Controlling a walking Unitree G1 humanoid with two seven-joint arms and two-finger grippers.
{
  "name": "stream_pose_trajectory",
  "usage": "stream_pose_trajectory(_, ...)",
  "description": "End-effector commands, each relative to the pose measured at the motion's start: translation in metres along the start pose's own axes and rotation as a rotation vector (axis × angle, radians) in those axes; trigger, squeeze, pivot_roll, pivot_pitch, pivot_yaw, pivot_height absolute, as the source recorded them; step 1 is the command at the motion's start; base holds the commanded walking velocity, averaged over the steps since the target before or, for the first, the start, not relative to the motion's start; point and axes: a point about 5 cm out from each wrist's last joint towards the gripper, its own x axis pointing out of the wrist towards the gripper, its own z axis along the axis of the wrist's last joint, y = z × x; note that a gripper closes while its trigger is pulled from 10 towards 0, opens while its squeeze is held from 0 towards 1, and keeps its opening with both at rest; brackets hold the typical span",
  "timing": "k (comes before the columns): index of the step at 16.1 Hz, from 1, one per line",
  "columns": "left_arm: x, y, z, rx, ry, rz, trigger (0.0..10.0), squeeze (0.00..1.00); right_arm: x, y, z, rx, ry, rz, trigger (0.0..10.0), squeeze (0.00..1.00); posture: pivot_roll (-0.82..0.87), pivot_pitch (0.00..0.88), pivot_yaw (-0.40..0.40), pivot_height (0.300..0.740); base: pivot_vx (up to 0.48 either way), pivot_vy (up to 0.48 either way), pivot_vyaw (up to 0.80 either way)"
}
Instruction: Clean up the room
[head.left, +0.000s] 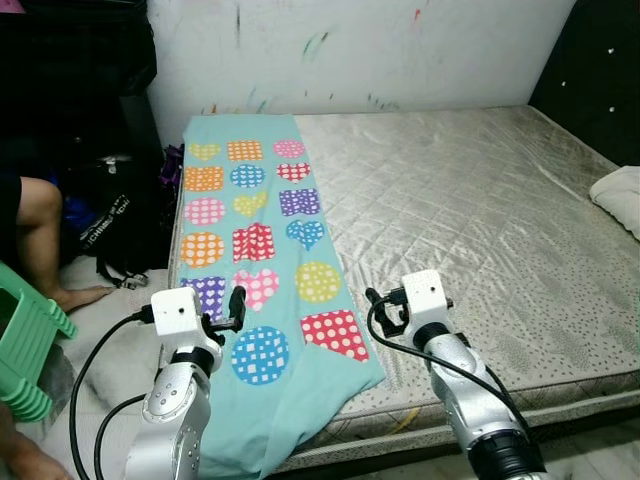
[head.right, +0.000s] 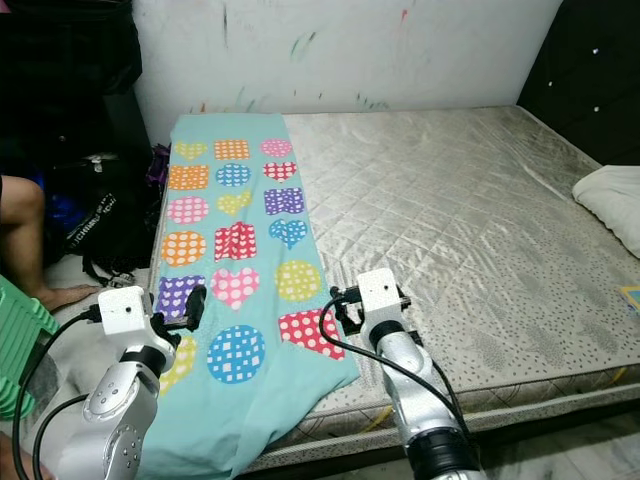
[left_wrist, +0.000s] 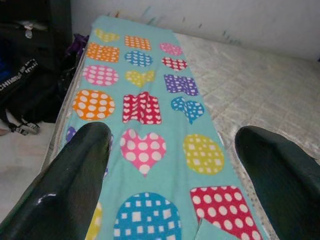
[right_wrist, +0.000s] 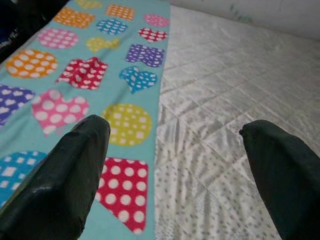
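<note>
A teal blanket (head.left: 255, 230) with coloured dotted shapes lies folded in a long strip along the left side of the bare mattress (head.left: 470, 210), its near end hanging over the front edge. My left gripper (head.left: 236, 308) is open above the blanket's near left part, and the blanket (left_wrist: 150, 100) shows between its fingers (left_wrist: 75, 180). My right gripper (head.left: 376, 308) is open at the blanket's right edge, over the seam between blanket (right_wrist: 100, 75) and mattress (right_wrist: 225, 100). Neither holds anything.
A white pillow (head.left: 618, 196) lies at the mattress's right edge. A black bag (head.left: 115, 220) sits on the floor left of the bed. A person's leg (head.left: 40, 240) and a green stool (head.left: 25, 340) are at the far left. A paint-marked wall (head.left: 350, 50) stands behind.
</note>
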Motion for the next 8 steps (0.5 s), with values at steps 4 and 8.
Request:
stream_pose_trajectory(4, 0.0011, -0.0009, -0.0032, 0.028, 0.028, -0.005, 10.0, 0.00, -0.0001, -0.0078, -0.0023, -0.014, 0.035, 0.000, 10.0, 0.00, -0.08, 0.000, -0.034, 0.740, 0.000, 0.000, 0.00)
stream_pose_trajectory(8, 0.0014, -0.0017, -0.0039, 0.033, 0.035, -0.009, 10.0, 0.00, 0.0001, -0.0081, -0.0024, -0.013, 0.034, -0.003, 10.0, 0.00, -0.08, 0.000, -0.032, 0.740, 0.000, 0.000, 0.40)
